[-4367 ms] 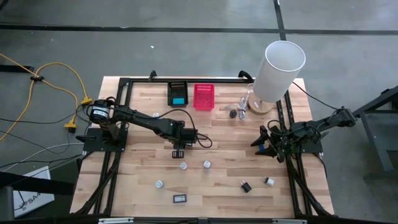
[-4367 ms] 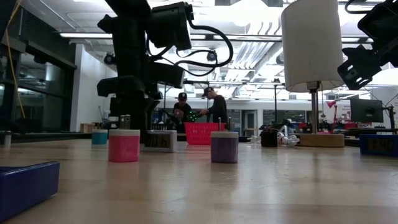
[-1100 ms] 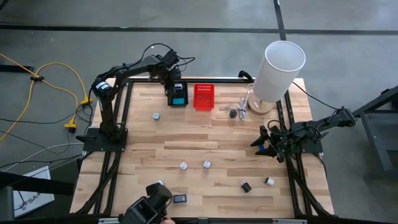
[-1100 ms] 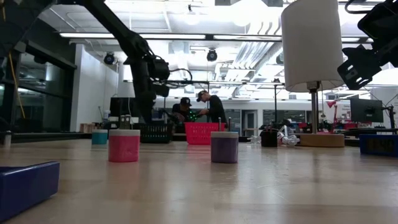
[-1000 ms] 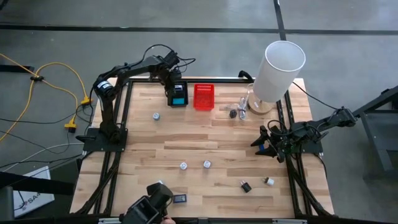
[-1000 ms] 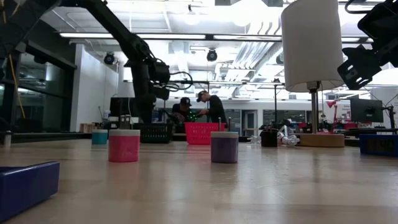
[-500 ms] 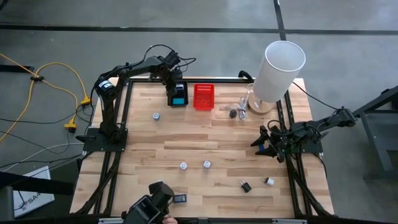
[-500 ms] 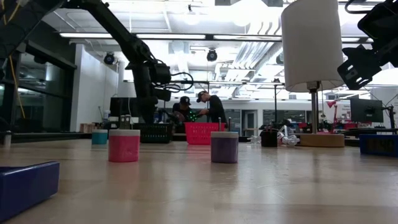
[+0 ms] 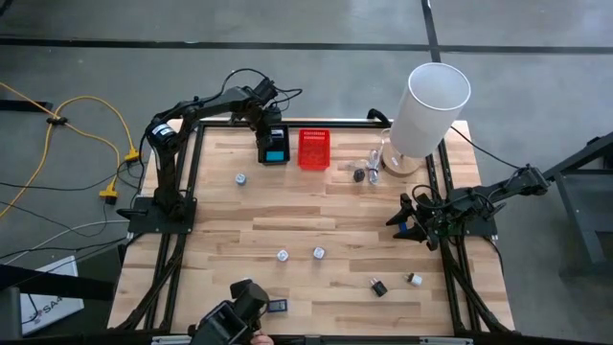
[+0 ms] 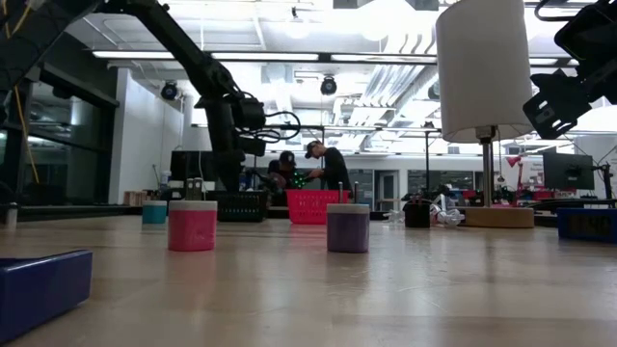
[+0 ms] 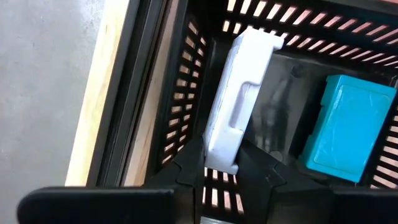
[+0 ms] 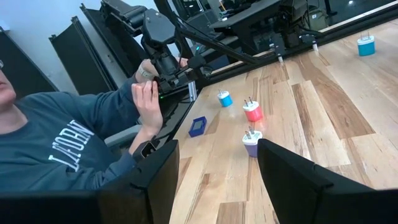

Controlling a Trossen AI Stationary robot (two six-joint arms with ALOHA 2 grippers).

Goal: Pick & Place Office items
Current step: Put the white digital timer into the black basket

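The left claw (image 11: 221,169) is clenched on a white moulded plastic bar (image 11: 239,99), holding it inside the black mesh basket (image 9: 273,145) at the bench's (image 9: 316,216) far edge, beside a teal block (image 11: 347,127). Released here, the bar may lean against the basket wall. The right claw (image 12: 217,171) waits released at the right edge.

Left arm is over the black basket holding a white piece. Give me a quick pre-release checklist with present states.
1. Left end effector closed on the white piece: ok.
2. Piece is over the black basket, inside its walls: ok.
3. Piece clear of the teal piece already in the basket: ok.
4. Piece resting on the basket floor: cannot tell.
5. Right end effector open, parked at the table's right edge: ok.
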